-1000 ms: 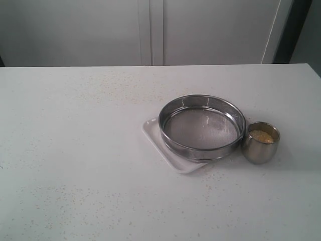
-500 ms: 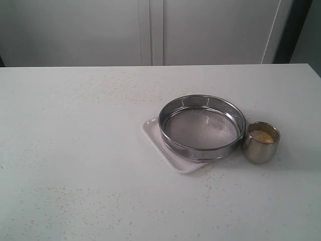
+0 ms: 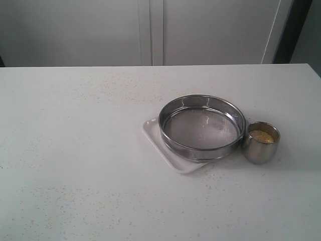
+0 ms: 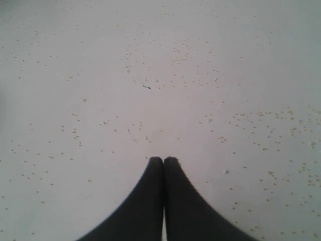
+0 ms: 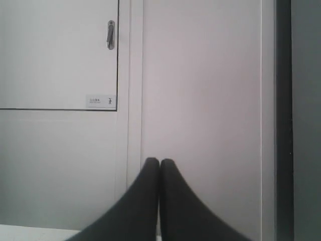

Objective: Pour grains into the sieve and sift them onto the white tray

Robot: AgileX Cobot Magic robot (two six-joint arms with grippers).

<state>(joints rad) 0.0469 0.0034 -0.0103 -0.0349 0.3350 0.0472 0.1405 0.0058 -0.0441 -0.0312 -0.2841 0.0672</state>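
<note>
The left pincer and right pincer are pressed shut, empty. Toward the worktop's right edge, the grains sit unpoured in the steel cup, just beside the seemingly empty sieve resting on the white tray; pouring and sifting are not yet done

Left tool pinched together, pointing only slightly downward; right tool pinched together too, apparently aimed level.
</note>
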